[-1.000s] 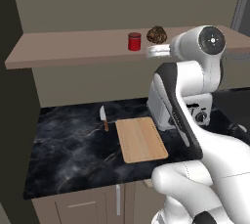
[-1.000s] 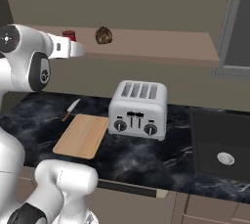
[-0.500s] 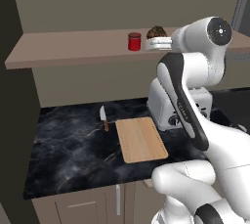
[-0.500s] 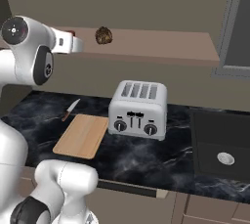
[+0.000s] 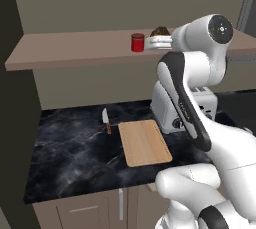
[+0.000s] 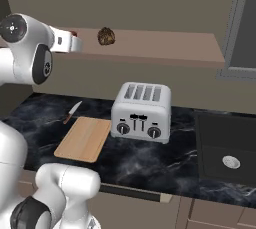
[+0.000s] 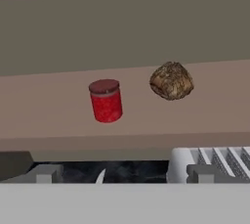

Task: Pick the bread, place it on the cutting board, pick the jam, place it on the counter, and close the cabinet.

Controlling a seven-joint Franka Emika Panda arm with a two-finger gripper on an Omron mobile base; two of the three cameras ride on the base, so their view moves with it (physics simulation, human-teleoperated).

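Observation:
The bread (image 7: 171, 81), a dark lumpy loaf, sits on the brown shelf board (image 7: 53, 115) of the cabinet, with the red jam (image 7: 106, 100) jar beside it. My gripper (image 7: 122, 175) is open, level with the shelf front and a short way off, with nothing between its fingertips (image 7: 41, 173). In the left base view the hand (image 5: 159, 43) partly covers the bread (image 5: 160, 31), right of the jam (image 5: 137, 42). The bread (image 6: 105, 36) shows clear in the right base view. The cutting board (image 5: 145, 142) lies bare on the black counter (image 5: 70, 158).
A silver toaster (image 6: 141, 111) stands on the counter right of the board, under the shelf. A knife (image 5: 106, 120) lies left of the board. A sink (image 6: 227, 148) is at the far right, and a dark window is in the wall above it.
The arm has lifted, and the hand has risen slightly to shelf height. The jaws have stayed open. Bread and jam have not moved.

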